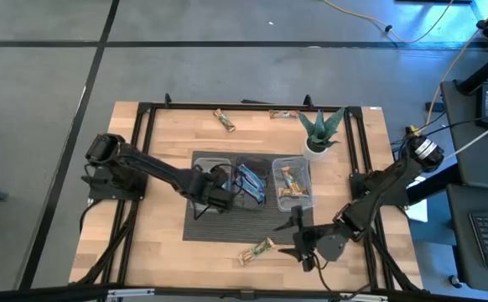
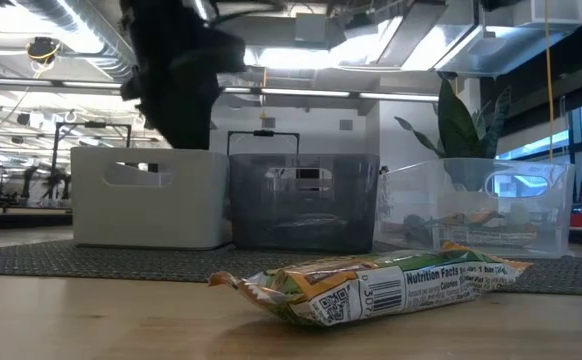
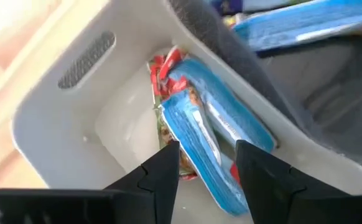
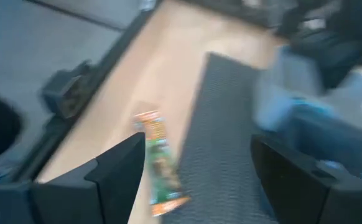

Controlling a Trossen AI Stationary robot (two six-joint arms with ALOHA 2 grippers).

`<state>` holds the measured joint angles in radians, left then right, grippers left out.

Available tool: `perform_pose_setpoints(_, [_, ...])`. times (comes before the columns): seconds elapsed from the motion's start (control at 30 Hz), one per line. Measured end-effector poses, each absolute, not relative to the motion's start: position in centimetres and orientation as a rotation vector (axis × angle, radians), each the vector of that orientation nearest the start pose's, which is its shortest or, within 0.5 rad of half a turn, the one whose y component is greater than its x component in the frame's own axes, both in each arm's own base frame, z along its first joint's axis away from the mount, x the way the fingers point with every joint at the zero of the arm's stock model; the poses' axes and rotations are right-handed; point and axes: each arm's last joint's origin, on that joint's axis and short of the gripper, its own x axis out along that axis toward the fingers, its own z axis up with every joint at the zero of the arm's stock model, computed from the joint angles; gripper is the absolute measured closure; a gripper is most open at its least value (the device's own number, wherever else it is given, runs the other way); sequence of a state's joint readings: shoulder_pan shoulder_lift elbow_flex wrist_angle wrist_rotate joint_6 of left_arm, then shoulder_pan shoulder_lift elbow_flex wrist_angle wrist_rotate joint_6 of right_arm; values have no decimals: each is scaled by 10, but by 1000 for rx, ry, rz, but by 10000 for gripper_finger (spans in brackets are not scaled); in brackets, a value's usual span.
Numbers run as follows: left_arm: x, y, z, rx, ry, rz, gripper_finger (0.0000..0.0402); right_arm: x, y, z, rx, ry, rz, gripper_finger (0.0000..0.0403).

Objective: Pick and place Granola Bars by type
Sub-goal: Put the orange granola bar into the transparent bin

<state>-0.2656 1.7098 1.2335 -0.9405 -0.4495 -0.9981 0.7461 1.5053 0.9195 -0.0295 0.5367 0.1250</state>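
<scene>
Three bins stand in a row on a dark mat (image 1: 227,225): a white one (image 3: 63,106), a grey middle one (image 1: 252,180) with blue bars, and a clear one (image 1: 293,184) with tan bars. My left gripper (image 3: 206,171) hangs open above the white bin. In that bin a blue bar (image 3: 212,124) lies on a red-printed bar (image 3: 165,68), slanted against the wall. A tan and green bar (image 1: 256,250) lies flat on the bare wood near the front edge. My right gripper (image 1: 291,238) stands open just to its right, above the table, pointing toward it.
Two more bars (image 1: 223,120) (image 1: 284,114) lie on the wood near the far edge. A spiky plant in a white pot (image 1: 319,134) stands at the far right, behind the clear bin. A black frame (image 1: 143,151) runs around the table top.
</scene>
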Motion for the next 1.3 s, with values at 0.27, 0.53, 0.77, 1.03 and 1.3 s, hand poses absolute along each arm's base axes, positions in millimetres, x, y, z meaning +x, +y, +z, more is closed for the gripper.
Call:
perform_pose_setpoints(0.27, [300, -92, 236, -266, 831, 789, 252, 273, 197, 199, -180, 587, 356, 110])
perform_pose_setpoints(0.53, [299, -122, 252, -101, 663, 661, 253, 294, 190, 169, -149, 651, 477, 110])
perform_pose_setpoints(0.77, [308, -148, 262, -106, 643, 340, 253, 307, 187, 153, -137, 629, 501, 110])
perform_pose_setpoints(1.03, [329, -168, 280, -39, 492, -143, 253, 312, 186, 137, -140, 657, 491, 110])
perform_pose_setpoints(1.3, [334, -159, 272, 14, 442, -224, 253, 313, 187, 127, -133, 684, 484, 110])
